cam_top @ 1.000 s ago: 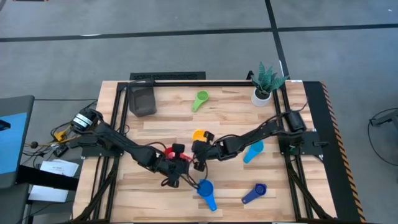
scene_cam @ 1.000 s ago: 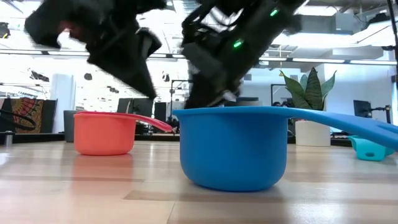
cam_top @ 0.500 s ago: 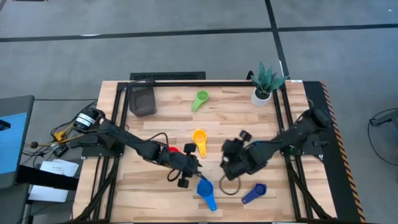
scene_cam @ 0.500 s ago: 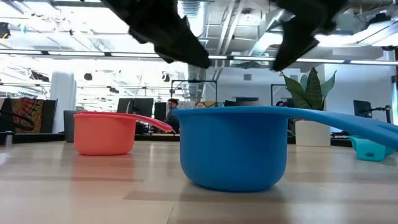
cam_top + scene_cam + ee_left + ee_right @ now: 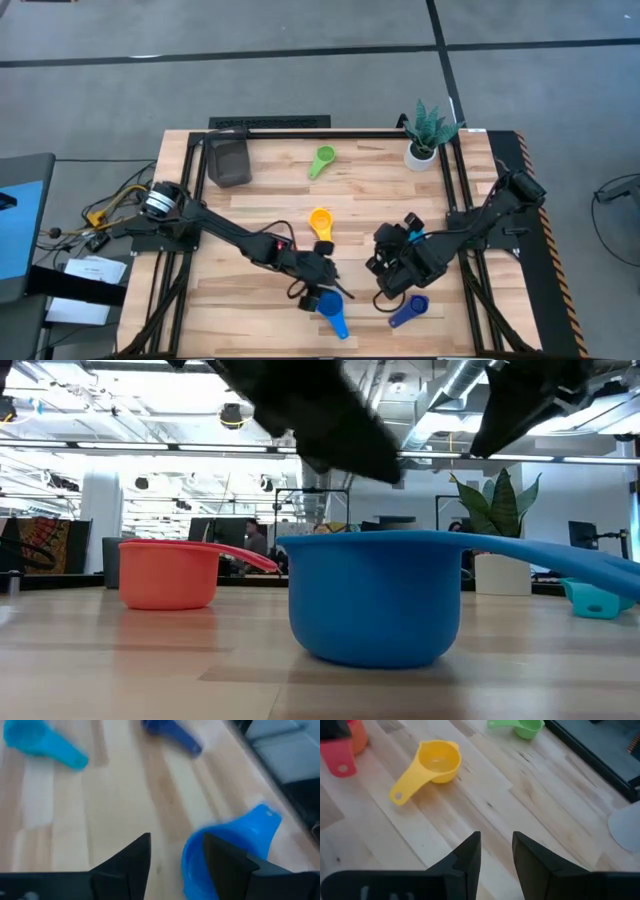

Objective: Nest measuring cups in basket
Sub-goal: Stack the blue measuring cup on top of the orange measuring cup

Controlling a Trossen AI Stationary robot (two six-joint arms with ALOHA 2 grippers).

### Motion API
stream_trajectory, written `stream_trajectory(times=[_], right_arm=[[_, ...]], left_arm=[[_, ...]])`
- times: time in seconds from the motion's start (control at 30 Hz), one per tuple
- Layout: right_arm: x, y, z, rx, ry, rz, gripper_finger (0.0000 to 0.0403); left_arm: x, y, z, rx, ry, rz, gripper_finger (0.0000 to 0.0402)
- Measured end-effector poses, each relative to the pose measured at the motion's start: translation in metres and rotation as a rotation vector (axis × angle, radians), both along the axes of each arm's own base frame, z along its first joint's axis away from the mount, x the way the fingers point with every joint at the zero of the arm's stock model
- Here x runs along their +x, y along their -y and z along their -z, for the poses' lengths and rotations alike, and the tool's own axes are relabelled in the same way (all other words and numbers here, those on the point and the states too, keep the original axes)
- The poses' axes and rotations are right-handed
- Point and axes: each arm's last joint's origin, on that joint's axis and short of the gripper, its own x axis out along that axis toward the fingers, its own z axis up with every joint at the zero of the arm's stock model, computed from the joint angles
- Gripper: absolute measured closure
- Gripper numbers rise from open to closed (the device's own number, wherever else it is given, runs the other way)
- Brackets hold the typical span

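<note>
The left gripper point(image 5: 172, 860) stands with its jaws parted and nothing between them, low over the blue cup point(image 5: 227, 847), whose bowl sits just beside one finger; a second ago this gripper was clenched near the red cup, so it has let go and slid forward to a new target. The right gripper point(image 5: 495, 852) is likewise parted and empty, over bare wood – it has pulled away from the table's middle, where it met the left arm a second ago, toward the dark blue cup point(image 5: 408, 311) just beside it. The yellow cup point(image 5: 432, 765) lies ahead of its fingers, the green cup point(image 5: 522, 726) farther off, and a red handle over an orange bowl point(image 5: 360, 737) suggests those two are already nested on the table. So one pairing looks done and both arms seem to be picking fresh cups – none is yet in the basket point(image 5: 229, 160), well apart at the far left corner. The light blue cup point(image 5: 37, 741) lies beyond the left jaws. The surface is a pale planked wooden table point(image 5: 250, 230) in a black frame, with a white potted plant point(image 5: 424, 135) at the far right corner; beyond lies a bright workshop with grey floor.
</note>
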Motion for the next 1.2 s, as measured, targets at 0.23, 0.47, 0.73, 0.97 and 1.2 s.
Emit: stream_trajectory(times=[0.23,0.47,0.73,0.97,1.2], right_arm=[[0.002,0.003,0.004,0.013,0.014,0.017,0.0269],[0.003,0.002,0.006,0.018,0.025,0.014,0.0269],[0.004,0.002,0.006,0.024,0.03,0.011,0.0273],[0.004,0.001,0.006,0.026,0.035,0.011,0.0275],[0.004,0.001,0.006,0.023,0.036,0.011,0.0279]], left_arm=[[0.011,0.001,0.017,-0.007,-0.067,0.05,0.0232],[0.016,0.0,0.032,-0.024,-0.088,0.048,0.0232],[0.018,0.0,0.047,-0.052,-0.125,0.051,0.0245],[0.018,-0.003,0.046,-0.046,-0.131,0.035,0.0372],[0.017,-0.006,0.04,-0.079,-0.14,-0.033,0.0384]])
